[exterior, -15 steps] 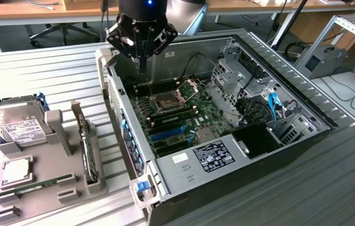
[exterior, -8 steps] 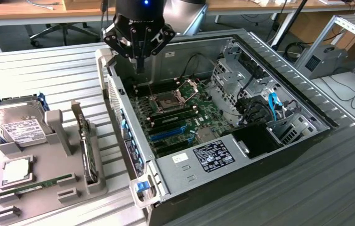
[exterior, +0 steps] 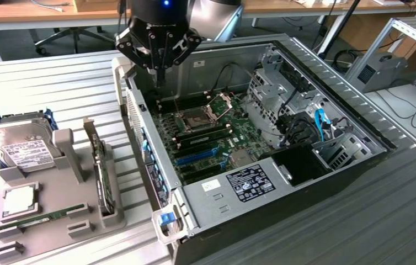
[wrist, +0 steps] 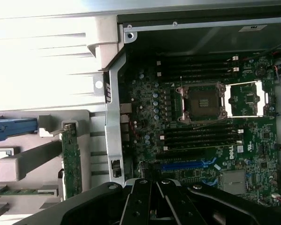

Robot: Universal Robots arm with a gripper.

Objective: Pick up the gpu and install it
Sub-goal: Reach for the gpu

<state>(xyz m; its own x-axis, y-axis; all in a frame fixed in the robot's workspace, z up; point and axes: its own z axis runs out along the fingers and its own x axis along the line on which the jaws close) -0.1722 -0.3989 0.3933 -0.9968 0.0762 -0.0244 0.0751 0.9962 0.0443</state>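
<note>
One pincer [exterior: 159, 70] closed, empty, above open case [exterior: 208, 207] edge, gpu [exterior: 104, 174] upright in holder [exterior: 53, 221], well apart

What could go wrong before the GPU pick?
1. The shut hand hangs over the open metal computer case; a low move toward the thin black graphics card could clip the case's rim.
2. That card stands on edge in a grey plastic holder close to its post; a grasp could snag there.

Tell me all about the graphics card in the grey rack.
The gpu is a thin, dark card standing on its long edge in a slot of the grey holder, silvery bracket at one end. It sits between the hard drive and the open computer case; nothing grips it.
</note>
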